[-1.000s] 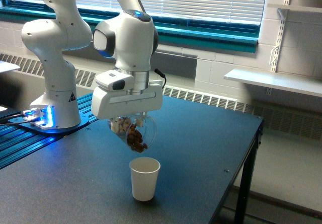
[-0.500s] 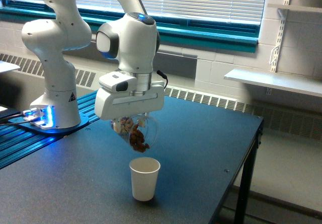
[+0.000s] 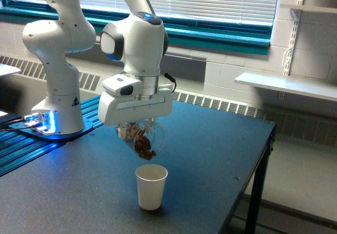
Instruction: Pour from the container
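While end effector (image 3: pixel 138 130) grips container (image 3: pixel 143 140), dark table (image 3: pixel 210 144) beneath window blinds (image 3: pixel 210 0).

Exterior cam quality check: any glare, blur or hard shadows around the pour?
Exterior view: soft, even daylight from the blinds, no hard shadows; the table has a dull sheen, no blown glare. Blue LED glow at the arm base. The clear cup under the tool looks soft and low-detail; the white paper cup is sharp enough.

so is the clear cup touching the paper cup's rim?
Apart. The exterior view shows dark table between the tilted clear cup, held in the tool, and the white paper cup below.
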